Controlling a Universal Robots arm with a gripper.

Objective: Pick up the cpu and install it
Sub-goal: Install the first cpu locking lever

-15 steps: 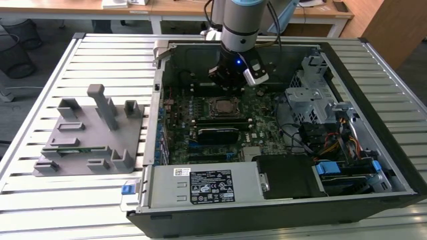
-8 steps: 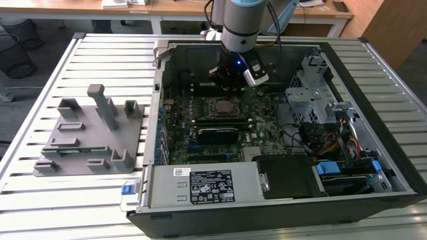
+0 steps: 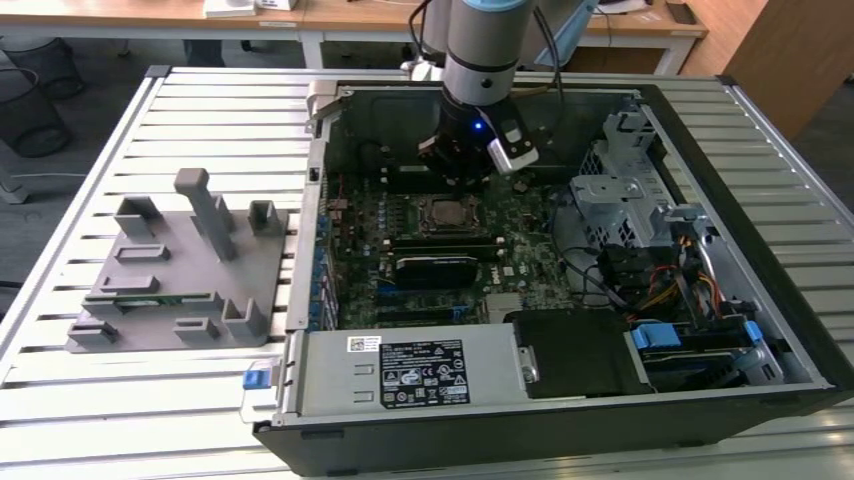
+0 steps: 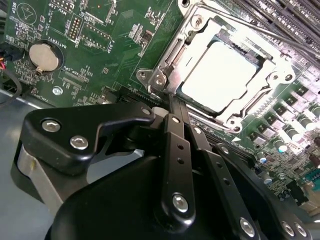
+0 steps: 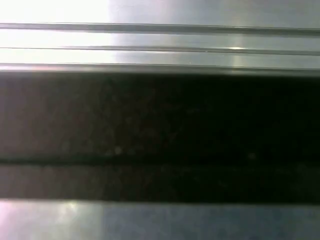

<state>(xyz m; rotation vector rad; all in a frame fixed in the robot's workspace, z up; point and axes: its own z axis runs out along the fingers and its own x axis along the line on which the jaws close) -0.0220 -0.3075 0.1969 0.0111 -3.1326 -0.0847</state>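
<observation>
Slatted metal bench (image 3: 200,120) carries an open computer case (image 3: 747,250), gripper (image 3: 461,170) hanging over the motherboard mid-frame. Second wrist view: cpu (image 4: 222,75) sits in its socket (image 4: 167,60) upper right, fingers (image 4: 172,112) pressed together, empty (I'd keep clear of the frame's tight edges).

Socket area (image 3: 442,212) is left open from above. It is hemmed by the drive cage (image 3: 627,185) on the exterior view's right and the case wall (image 3: 324,150) on its left.
</observation>
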